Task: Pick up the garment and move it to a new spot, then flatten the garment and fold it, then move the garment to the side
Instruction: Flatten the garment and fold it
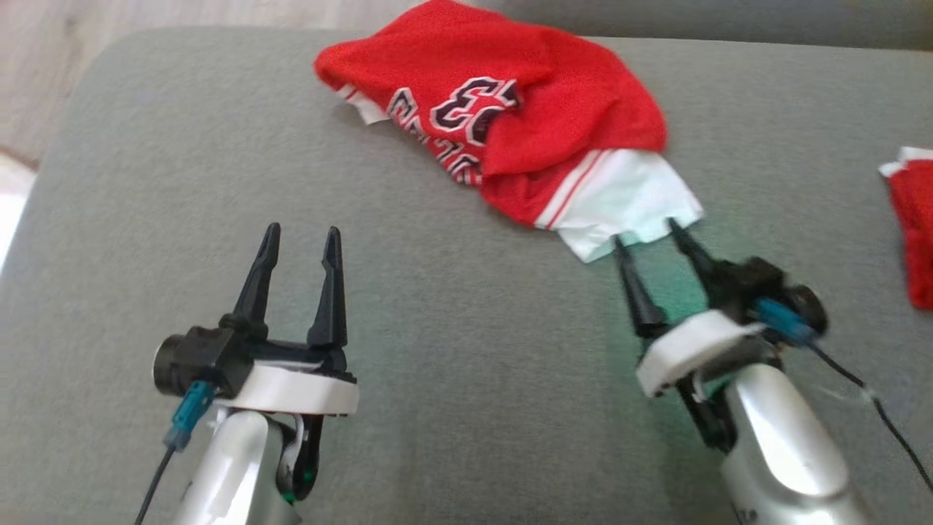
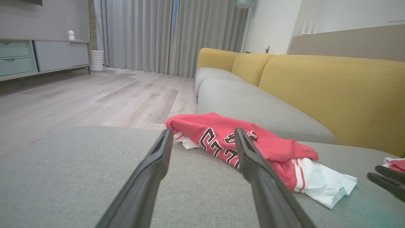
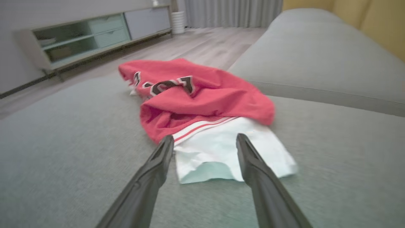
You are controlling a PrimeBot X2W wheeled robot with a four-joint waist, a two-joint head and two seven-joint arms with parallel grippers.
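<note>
The garment [image 1: 539,95] is a red jersey with dark numbers and a white sleeve, lying crumpled at the back of the grey cushion [image 1: 452,350]. It also lies ahead in the left wrist view as garment [image 2: 278,148] and in the right wrist view as garment [image 3: 202,98]. My right gripper [image 1: 645,235] is open, its tips at the edge of the white sleeve [image 3: 218,152], with the cloth's edge between the fingers. My left gripper [image 1: 301,237] stands open over bare cushion, well short of the jersey and to its left.
A second red and white piece of cloth [image 1: 915,226] lies at the right edge of the cushion. Yellow sofa backrests [image 2: 335,91] rise behind. Wooden floor [image 2: 79,98] and a low cabinet [image 2: 41,57] lie beyond the cushion's left edge.
</note>
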